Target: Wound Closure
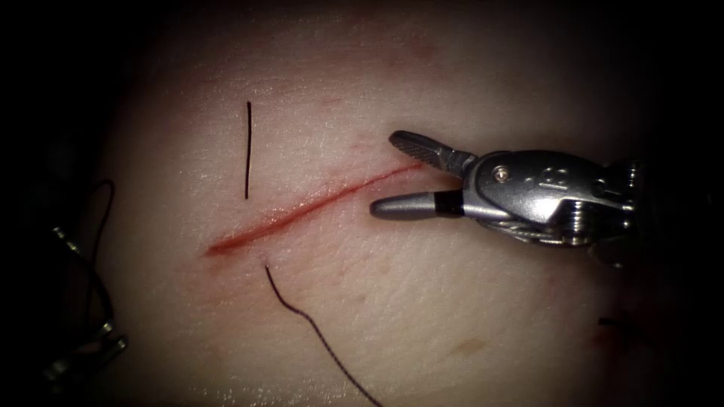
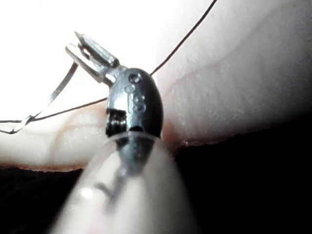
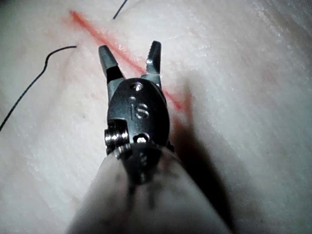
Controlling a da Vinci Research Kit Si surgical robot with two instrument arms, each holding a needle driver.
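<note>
The tissue (image 1: 422, 316) carries a red cut (image 1: 302, 211) running diagonally. My right tool (image 1: 385, 175) hovers over the cut's right end with its jaws wide open and holding nothing, also seen in the right wrist view (image 3: 130, 49) astride the cut (image 3: 97, 33). Dark thread (image 1: 248, 151) stands out of the tissue above the cut and comes out again below it. My left tool (image 1: 87, 353) sits in shadow off the tissue's left edge. Its jaws (image 2: 91, 52) are shut on the curved needle (image 2: 58, 92) near one end. The needle is out of the tissue.
A loop of thread (image 1: 102, 226) trails in the dark at the far left. Thread (image 2: 185, 39) crosses the tissue behind the left tool. The tissue's edge (image 2: 219, 139) drops into darkness. A faint brown mark (image 1: 469, 347) lies on the lower tissue.
</note>
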